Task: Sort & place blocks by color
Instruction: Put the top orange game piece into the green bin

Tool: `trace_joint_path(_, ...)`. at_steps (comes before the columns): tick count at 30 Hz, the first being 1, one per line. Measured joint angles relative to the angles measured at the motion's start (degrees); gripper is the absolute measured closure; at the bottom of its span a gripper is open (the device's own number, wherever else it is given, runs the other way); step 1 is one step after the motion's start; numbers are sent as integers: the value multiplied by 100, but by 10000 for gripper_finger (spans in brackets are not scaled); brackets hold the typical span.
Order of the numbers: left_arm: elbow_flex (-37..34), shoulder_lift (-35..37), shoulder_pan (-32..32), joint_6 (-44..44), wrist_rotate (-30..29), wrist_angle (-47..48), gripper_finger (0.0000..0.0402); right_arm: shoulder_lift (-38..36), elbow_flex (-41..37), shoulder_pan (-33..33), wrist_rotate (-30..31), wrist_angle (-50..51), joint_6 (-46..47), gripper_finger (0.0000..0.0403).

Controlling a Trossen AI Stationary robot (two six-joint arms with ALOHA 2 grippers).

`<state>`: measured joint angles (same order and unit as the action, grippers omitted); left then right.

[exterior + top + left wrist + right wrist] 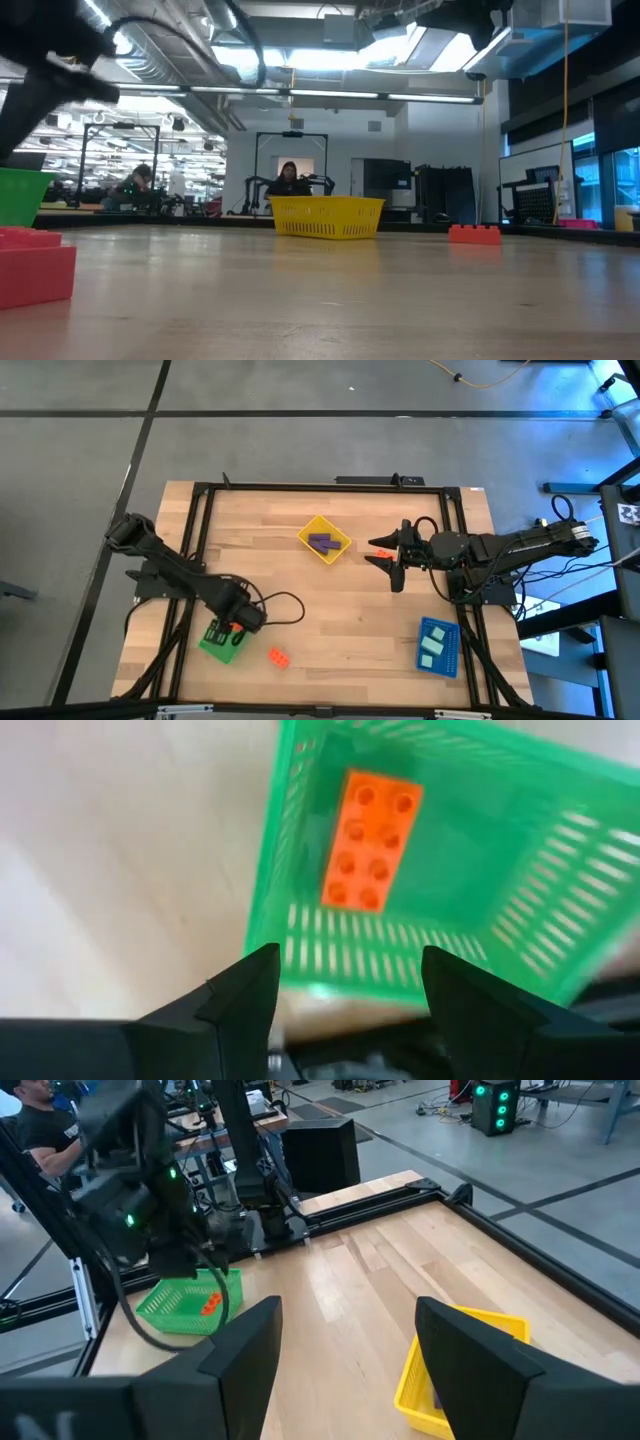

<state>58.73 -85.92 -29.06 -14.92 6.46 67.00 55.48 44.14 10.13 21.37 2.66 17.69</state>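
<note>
Biggest risk rn, imo: left gripper [340, 995] hanging right over the green slotted plastic tray [222, 642], so pulling away low could clip the tray wall and shove the whole thing, maybe bounce out the orange-red studded brick [369, 841] lying flat on the tray floor. Also possible: dragging that loose black cable [285, 605] across the counter [330, 600] and snagging something.

Second worry: another orange-red studded brick [278, 657] sitting loose on the wood just beside the green tray, near the front edge. Sloppy approach = nudged off the counter. One more orange-red brick [385, 552] looks to be near the right gripper [385, 552]; can't tell if touching or just beside.

Pose: left arm reaching in from the left edge, wrist tipped down over the green tray, fingers partly open, nothing between them. Right arm stretched in from the right side, gripper hovering to the right of the yellow slotted plastic tray [324, 540], fingers apart, nothing seen held in the wrist view.

Rest of the sort: purple elongated bricks [321, 543] in the yellow tray, mint-teal bricks [433, 644] in the blue slotted tray [437, 645] front right. Prob about two oranges left, judging by layout.
</note>
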Motion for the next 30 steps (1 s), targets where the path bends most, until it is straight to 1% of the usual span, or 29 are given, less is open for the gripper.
trace_joint_path(2,293,217,46,-11,32,314,167,0,0,1,0,1,-21,170)
trace_joint_path(4,579,535,118,-159,1,374,169,0,0,2,0,0,-18,170)
trace_joint_path(6,811,955,224,-446,-287,346,169,0,0,2,0,0,-17,170)
trace_joint_path(8,977,1448,406,-806,-735,57,170,0,0,0,0,-1,-17,170)
trace_joint_path(11,909,2260,802,-1130,-1560,-955,170,0,0,1,0,-28,-17,170)
trace_joint_path(13,691,2804,1130,-1049,-2066,-1834,170,0,0,2,0,-31,-17,170)
trace_joint_path(14,533,3061,1303,-922,-2240,-2287,170,0,0,0,0,-29,-17,170)
trace_joint_path(16,171,3507,1649,-614,-2397,-3279,170,0,0,0,0,-31,-17,170)
trace_joint_path(19,-497,4040,2075,-137,-2306,-4795,170,0,-1,0,-2,-90,-17,170)
trace_joint_path(22,-1190,4355,2355,34,-1878,-6266,170,0,-2,0,0,-272,-38,170)
trace_joint_path(25,-1817,4410,2505,-23,-1412,-7463,170,0,-3,0,-5,-417,-348,170)
trace_joint_path(28,-2274,4367,2569,-297,-1076,-8220,170,-2,-4,2,-46,-551,-469,170)
trace_joint_path(30,-2454,4280,2574,-402,-1032,-8490,170,-2,-4,2,-46,-586,-454,170)
